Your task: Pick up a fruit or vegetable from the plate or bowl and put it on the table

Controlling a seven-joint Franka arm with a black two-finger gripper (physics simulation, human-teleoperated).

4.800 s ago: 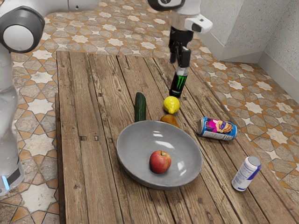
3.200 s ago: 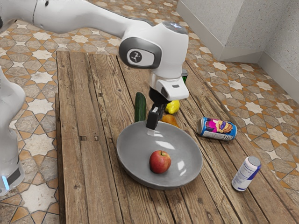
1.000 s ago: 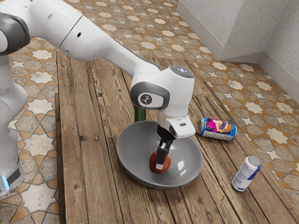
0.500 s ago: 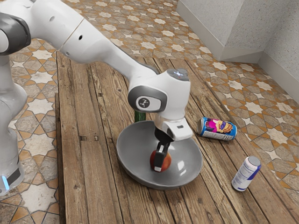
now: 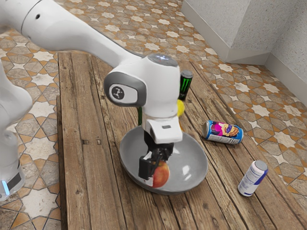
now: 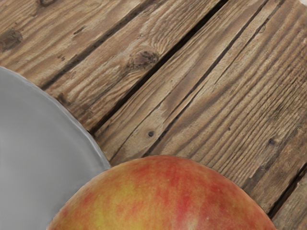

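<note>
1. Red apple (image 5: 162,175) is pinched in the gripper (image 5: 156,172), up by the bowl's (image 5: 195,163) rim.
2. Past that rim is table (image 5: 91,191), toward its edge at the exterior view's left.
3. Next, it should go over the rim, then down.

A broad run of planks on the table (image 5: 88,177) offers a way past the bowl (image 5: 194,155), between it and the table's edge at the exterior view's left. The bowl's raised rim bars a low sideways route out. At the exterior view's right, a lying can (image 5: 223,132) narrows the room near the rim; a passable gap parts it from an upright white can (image 5: 253,178). Beyond the bowl, a lemon (image 5: 181,108) and a black can (image 5: 185,85) obstruct low passage
</note>
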